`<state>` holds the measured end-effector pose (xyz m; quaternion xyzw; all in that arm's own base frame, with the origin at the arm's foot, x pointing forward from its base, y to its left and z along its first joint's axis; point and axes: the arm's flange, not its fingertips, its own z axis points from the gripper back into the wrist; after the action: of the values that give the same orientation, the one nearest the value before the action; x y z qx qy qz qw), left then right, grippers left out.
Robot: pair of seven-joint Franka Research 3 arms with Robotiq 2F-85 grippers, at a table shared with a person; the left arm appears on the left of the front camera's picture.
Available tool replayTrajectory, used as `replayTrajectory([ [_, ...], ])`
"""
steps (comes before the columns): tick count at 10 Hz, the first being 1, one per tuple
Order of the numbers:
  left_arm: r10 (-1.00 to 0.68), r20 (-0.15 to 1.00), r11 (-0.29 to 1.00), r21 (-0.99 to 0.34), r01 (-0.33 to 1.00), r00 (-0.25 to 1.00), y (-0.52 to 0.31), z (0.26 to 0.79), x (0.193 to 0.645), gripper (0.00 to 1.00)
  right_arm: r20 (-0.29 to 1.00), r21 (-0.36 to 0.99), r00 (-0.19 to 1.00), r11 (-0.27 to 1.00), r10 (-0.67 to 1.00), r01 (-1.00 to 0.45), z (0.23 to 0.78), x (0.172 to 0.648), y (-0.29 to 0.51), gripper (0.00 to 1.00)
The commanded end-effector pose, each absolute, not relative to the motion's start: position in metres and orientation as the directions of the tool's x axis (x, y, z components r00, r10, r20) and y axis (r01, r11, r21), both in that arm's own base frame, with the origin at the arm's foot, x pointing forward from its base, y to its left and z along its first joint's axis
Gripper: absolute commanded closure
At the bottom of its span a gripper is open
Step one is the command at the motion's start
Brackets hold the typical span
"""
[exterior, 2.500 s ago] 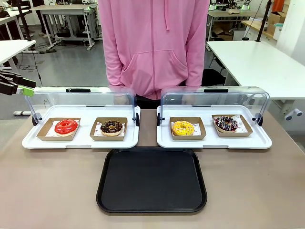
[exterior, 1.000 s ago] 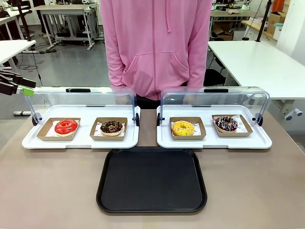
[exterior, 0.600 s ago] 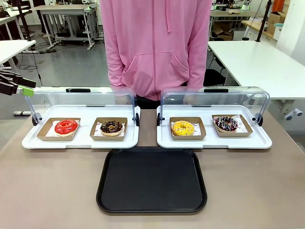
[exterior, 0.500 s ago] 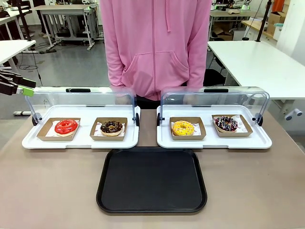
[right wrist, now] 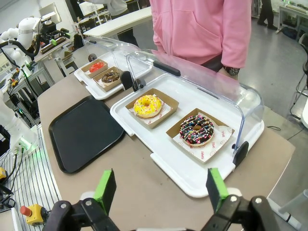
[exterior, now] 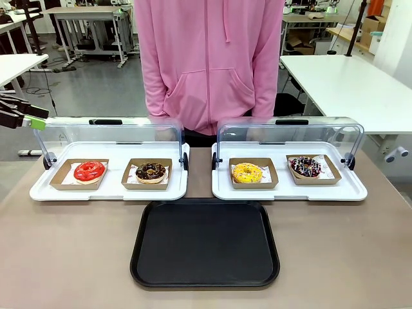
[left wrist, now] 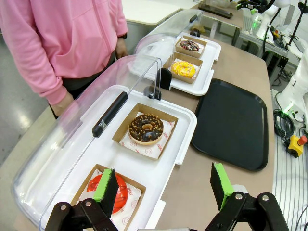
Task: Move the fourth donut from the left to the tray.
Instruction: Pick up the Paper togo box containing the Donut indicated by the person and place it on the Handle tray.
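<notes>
The fourth donut (exterior: 305, 167), chocolate iced with white drizzle and pink-red sprinkles, lies in a brown cardboard holder at the right end of the right white tray; it also appears in the right wrist view (right wrist: 197, 130) and far off in the left wrist view (left wrist: 189, 45). The black tray (exterior: 205, 243) lies bare at the table's near middle, also seen in the wrist views (right wrist: 84, 132) (left wrist: 231, 124). My left gripper (exterior: 19, 116) hangs open off the table's far left, high above the left white tray (left wrist: 161, 186). My right gripper (right wrist: 161, 188) is open above the table's right end.
Red (exterior: 89, 171) and crumb-topped chocolate (exterior: 151, 171) donuts sit in the left white tray (exterior: 109, 192); a yellow donut (exterior: 247, 172) shares the right white tray (exterior: 290, 192). Both clear lids (exterior: 290, 135) are raised at the back. A person in a pink hoodie (exterior: 209, 58) stands behind.
</notes>
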<state>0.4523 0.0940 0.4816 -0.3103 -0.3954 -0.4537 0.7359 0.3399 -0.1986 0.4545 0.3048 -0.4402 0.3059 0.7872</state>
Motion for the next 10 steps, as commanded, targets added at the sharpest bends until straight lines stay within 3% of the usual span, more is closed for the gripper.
replayTrajectory([
  [1,-0.417,0.866,0.393,-0.101,0.914,0.275,0.0927,0.4826,0.4519,0.0,0.897,0.185,0.39,0.625,0.207,-0.758,0.4544,0.343,-0.1991,0.0],
  [10,-0.417,0.866,0.393,-0.101,0.914,0.275,0.0927,0.4826,0.4519,0.0,0.897,0.185,0.39,0.625,0.207,-0.758,0.4544,0.343,-0.1991,0.0],
])
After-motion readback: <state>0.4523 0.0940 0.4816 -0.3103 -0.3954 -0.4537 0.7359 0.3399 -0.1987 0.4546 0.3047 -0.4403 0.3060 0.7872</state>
